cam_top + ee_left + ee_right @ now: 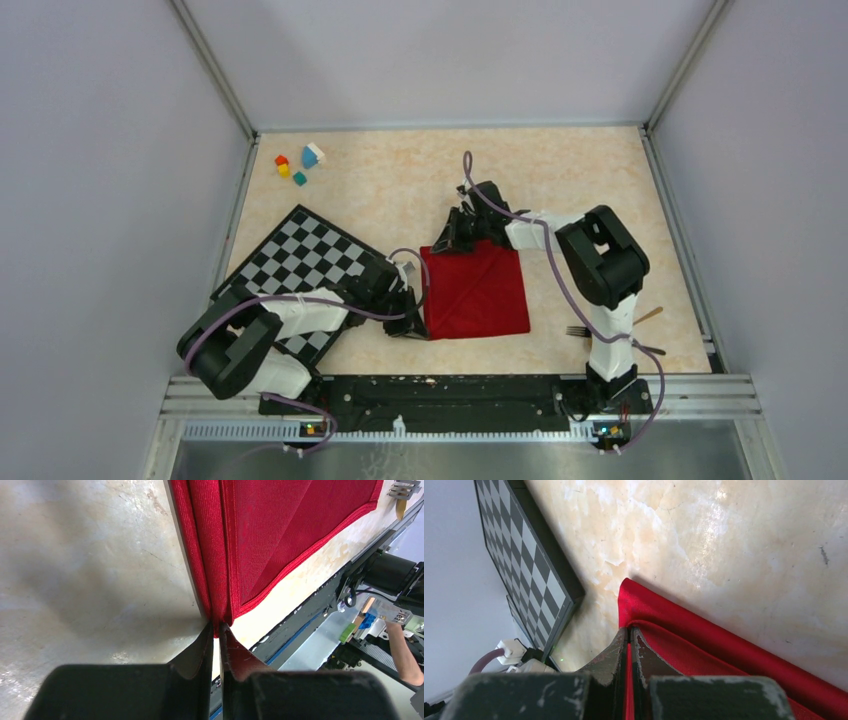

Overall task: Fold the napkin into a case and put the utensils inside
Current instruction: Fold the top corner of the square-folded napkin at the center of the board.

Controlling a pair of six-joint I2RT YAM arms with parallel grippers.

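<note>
1. Top external view showed the bright red square cloth napkin lying near the middle of the pale marbled surface, just right of the black-and-white checkered mat. Its upper layer was creased diagonally.
2. The left end effector sat at the napkin's near-left corner and the right end effector at its far-left corner, so both ends of the left edge were taken.
3. From the left wrist, the left end effector had its jaws narrowed to a slit on the cloth's corner. A hemmed strip of napkin ran away from the tips in doubled layers.
4. From the right wrist, the right end effector was pinched tight with the napkin between its tips, and a rolled edge rose off the surface beside it.
5. The step in hand looked like carrying that left edge across to narrow the cloth toward a case; no pouch was formed yet.
6. To do it well, both arms should lift only enough to clear the lower layer. They should travel at a matched pace with the edge taut between them and lay it parallel to the opposite hem.
7. Release should wait until the fold lay flat, since soft cloth would likely spring back or drag.
8. The thin dark metal fork and what seemed the tan handle of the spoon lay well apart to the right, by the right arm's base. Both were partly hidden and not yet placed.
</note>
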